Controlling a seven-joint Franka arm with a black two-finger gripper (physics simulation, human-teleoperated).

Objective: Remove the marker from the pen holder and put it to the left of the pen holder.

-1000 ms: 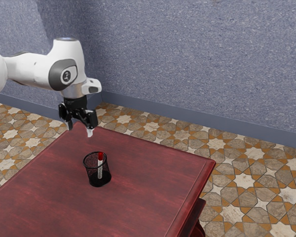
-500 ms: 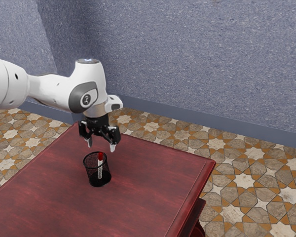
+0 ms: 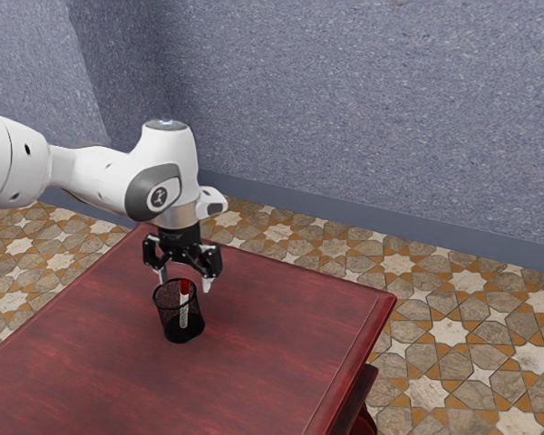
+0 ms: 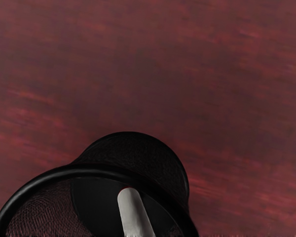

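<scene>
So the claw has dropped closer to the pen holder since the last frame, and the marker and holder haven't budged. The marker is still in the pen holder, leaning a bit, red end up near the rim and white part down inside. Claw's wide open with nothing in it, fingers spread well apart, hanging just over the pen holder's rim area. I can't tell if it's touching the rim. The arm comes in from the exterior view's left of the pen holder. Under the holder is the reddish surface, then patterned floor tiles and a bluish wall out past it.
</scene>
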